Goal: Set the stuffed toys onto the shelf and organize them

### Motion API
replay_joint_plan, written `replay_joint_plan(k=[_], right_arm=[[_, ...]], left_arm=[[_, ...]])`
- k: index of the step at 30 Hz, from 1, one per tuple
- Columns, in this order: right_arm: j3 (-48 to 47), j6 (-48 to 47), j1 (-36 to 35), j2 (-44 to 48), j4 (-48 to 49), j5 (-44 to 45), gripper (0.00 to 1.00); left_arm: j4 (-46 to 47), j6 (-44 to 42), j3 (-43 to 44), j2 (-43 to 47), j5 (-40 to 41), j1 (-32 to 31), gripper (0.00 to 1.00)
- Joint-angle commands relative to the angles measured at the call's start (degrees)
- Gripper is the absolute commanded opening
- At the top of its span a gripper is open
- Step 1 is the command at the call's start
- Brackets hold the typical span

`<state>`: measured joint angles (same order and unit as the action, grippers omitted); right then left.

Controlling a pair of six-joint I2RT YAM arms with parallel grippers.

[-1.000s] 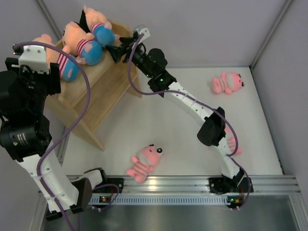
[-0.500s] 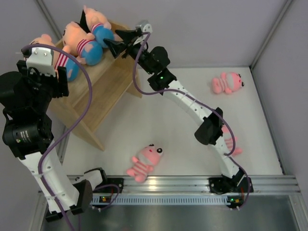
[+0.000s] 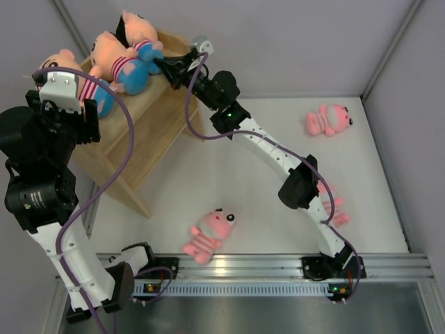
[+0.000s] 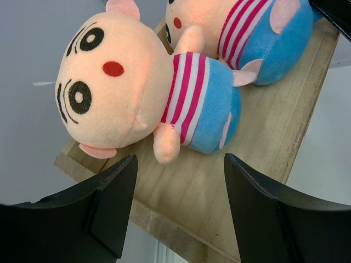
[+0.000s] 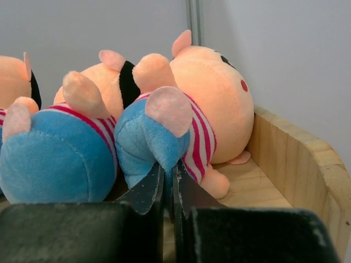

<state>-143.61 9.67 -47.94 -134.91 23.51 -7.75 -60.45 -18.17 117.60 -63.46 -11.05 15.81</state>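
From above, the shelf (image 3: 149, 132) is carrying three boy dolls in a row on its top board: the left doll (image 3: 94, 94), the middle doll (image 3: 118, 59) and the right doll (image 3: 141, 35). The right gripper (image 3: 161, 64) is pressing in at the right doll's blue shorts. Three pink animals are lying off the shelf. One (image 3: 208, 234) is near its front, one (image 3: 328, 120) is well off to its right, and one (image 3: 335, 209) is half hidden under the right arm. The step in hand is probably tidying the top row, so any push should be gentle and along the board, because these light dolls would roll off the shelf's open edge easily.

From the left wrist, the left gripper (image 4: 178, 213) is hovering over the shelf's left end with its jaws spread wide and holding nothing. It should be staying clear of the left doll (image 4: 137, 98) while the other arm is working.

From the right wrist, the right gripper (image 5: 166, 183) is showing its jaws pressed together, the tips touching the right doll's (image 5: 186, 115) blue leg. They look to be nipping the fabric. The dolls are soft plush with round peach heads, a red dot mid-face, pink-striped shirts and blue shorts. The middle doll (image 5: 60, 142) is leaning against its neighbour, well inside the shelf's side panel.
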Motion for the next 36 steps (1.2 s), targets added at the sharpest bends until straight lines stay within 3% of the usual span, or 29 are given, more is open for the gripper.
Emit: replay_joint_plan(k=[1, 6, 14, 18, 23, 25, 26, 27, 29, 31, 32, 35, 36], right_arm=[[0.79, -7.79, -0.13, 6.49, -2.75, -4.63, 0.00], [2.89, -24.23, -0.13, 11.24, -9.08, -9.91, 0.00], [4.38, -49.98, 0.31, 12.74, -17.70, -10.35, 0.00], [6.50, -52.55, 1.01, 13.45, -18.58, -14.84, 0.00], [9.40, -54.33, 1.53, 13.71, -17.27, -10.73, 0.00], [9.67, -49.08, 2.33, 14.06, -14.29, -9.83, 0.06], [9.32, -48.00, 2.68, 14.06, -14.10, -9.05, 0.15], [9.05, -47.47, 3.03, 14.32, -14.02, -8.43, 0.30], [8.87, -46.59, 3.03, 14.85, -14.10, -8.25, 0.42], [9.22, -45.45, 2.94, 15.99, -14.10, -8.95, 0.43], [9.57, -44.83, 3.03, 16.52, -13.84, -9.73, 0.51], [9.75, -42.99, 2.94, 17.75, -13.75, -9.74, 0.63], [9.75, -42.46, 3.03, 18.45, -13.66, -9.39, 0.73]], left_arm=[[1.03, -0.37, -0.18, 0.79, 0.59, 0.18, 0.70], [0.94, -0.81, -0.53, 1.58, 0.94, 0.18, 0.70], [1.03, -1.95, -0.36, 1.76, 1.29, 0.18, 0.70], [0.94, -1.95, -0.62, 1.67, 1.29, 0.18, 0.70], [0.94, -2.04, -1.23, 1.85, 1.38, 0.18, 0.70], [1.03, -1.87, -1.67, 2.11, 1.12, 0.18, 0.70], [0.94, -1.78, -1.93, 2.11, 0.68, 0.18, 0.70], [0.94, -1.34, -1.94, 2.20, 0.33, 0.18, 0.70], [0.94, -1.07, -2.20, 2.29, -0.11, 0.18, 0.70], [0.94, -1.25, -2.38, 2.46, 0.06, 0.18, 0.70], [1.03, -1.25, -2.46, 2.55, 0.32, 0.18, 0.70], [0.86, -1.43, -2.99, 3.34, 0.94, 0.18, 0.70], [0.94, -1.51, -3.17, 3.52, 0.85, 0.27, 0.70]])
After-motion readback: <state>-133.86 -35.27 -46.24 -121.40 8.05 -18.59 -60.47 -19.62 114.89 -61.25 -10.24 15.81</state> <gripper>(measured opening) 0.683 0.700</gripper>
